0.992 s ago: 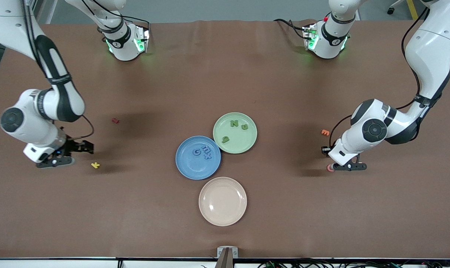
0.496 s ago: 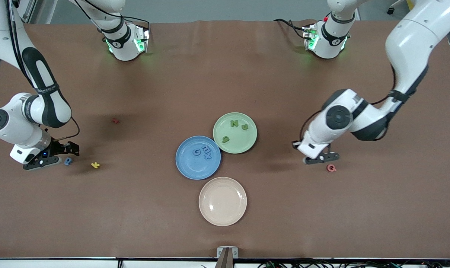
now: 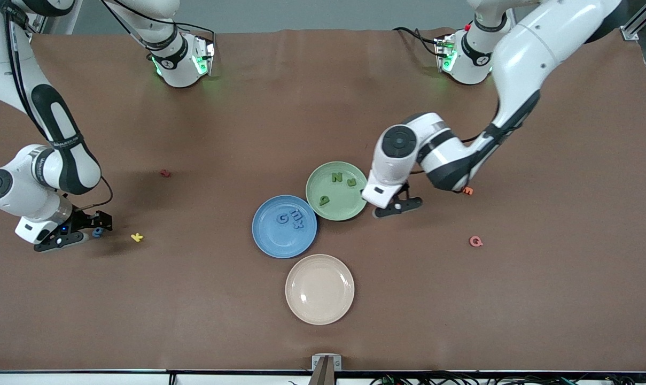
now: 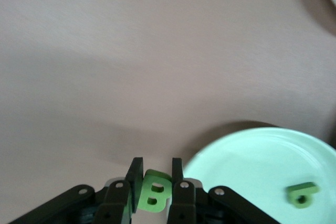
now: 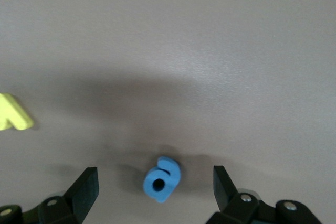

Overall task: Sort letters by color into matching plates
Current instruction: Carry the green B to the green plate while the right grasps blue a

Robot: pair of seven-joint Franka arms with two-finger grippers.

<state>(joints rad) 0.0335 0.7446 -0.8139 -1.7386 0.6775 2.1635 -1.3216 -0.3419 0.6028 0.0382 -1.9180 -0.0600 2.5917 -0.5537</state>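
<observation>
Your left gripper, clamping a green letter, has swung to the green plate; right gripper, fingers wide, now straddles 1 blue letter.

A robotics lab is shown. Two white robot arms are mounted on bases lit with green status lights along one edge of a wide table covered in plain brown matting. Black cables are run from the bases, and more cables are bundled along the table edge nearest the front camera, beside a small metal bracket. Grey floor and a piece of aluminium framing are seen past the table. Small toy letters and plain plates are laid out as test props.
</observation>
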